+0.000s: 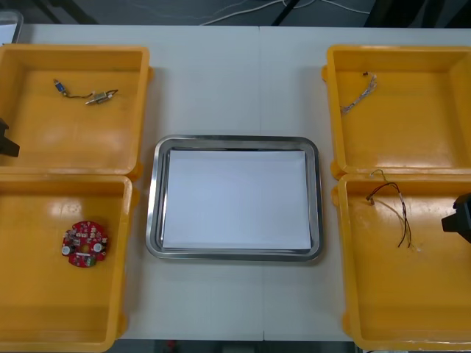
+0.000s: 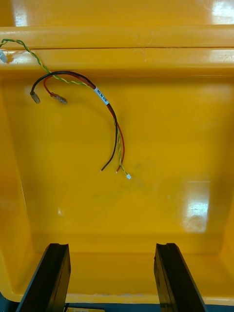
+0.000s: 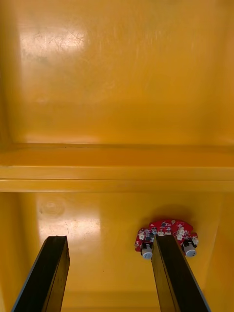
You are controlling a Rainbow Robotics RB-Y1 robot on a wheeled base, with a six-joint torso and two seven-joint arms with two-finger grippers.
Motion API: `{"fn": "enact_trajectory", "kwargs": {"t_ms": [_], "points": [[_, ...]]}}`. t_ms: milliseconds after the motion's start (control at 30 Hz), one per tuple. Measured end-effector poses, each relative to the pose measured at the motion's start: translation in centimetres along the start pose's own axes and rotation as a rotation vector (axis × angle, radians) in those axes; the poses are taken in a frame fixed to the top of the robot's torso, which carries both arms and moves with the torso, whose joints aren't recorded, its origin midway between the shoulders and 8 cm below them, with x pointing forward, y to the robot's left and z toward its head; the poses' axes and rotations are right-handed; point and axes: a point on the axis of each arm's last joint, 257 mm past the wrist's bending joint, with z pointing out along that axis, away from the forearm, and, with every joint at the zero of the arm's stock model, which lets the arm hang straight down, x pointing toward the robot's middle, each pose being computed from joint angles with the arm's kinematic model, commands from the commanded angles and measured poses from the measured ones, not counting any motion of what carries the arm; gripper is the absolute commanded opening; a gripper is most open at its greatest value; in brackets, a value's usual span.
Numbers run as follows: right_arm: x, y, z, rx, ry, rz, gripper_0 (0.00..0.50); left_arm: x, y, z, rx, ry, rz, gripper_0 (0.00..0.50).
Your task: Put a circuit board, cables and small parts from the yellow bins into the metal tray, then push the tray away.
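Note:
A round red circuit board (image 1: 85,244) lies in the near left yellow bin (image 1: 44,309). In the left wrist view the circuit board (image 3: 168,230) shows partly behind one finger of my left gripper (image 3: 109,241), which is open with nothing between its fingers. My right gripper (image 2: 111,246) is open over the near right yellow bin (image 1: 412,294). Ahead of it lies a bundle of black, red and yellow cables (image 2: 114,126), the same cables (image 1: 390,209) as in the front view. The metal tray (image 1: 153,198), white inside, sits mid-table with nothing in it.
The far left bin (image 1: 44,140) holds small metal parts (image 1: 101,95) on a thin wire. A twisted blue and white cable (image 1: 358,94) lies in the far right bin (image 1: 412,132). My left gripper (image 1: 7,140) and right gripper (image 1: 458,218) show at the table's side edges.

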Motion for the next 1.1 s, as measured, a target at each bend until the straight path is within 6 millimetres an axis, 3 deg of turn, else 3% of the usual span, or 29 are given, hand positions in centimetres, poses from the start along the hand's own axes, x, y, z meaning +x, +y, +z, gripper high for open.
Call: {"fn": "enact_trajectory", "kwargs": {"t_ms": [567,933,1100], "points": [[-0.1,-0.2,0.1,-0.002,0.008,0.009,0.500,-0.1,-0.7,-0.2,0.018,-0.006,0.017,0.500],[-0.7,-0.5,1.8,-0.029,0.041,0.057,0.500,0.2,-1.8,-0.4,0.050,-0.004,0.042,0.500],[-1.3,0.0,3.3,-0.030,0.019,0.053,0.500,2.4,-2.1,-0.3,0.027,0.002,0.086,0.500]]}}
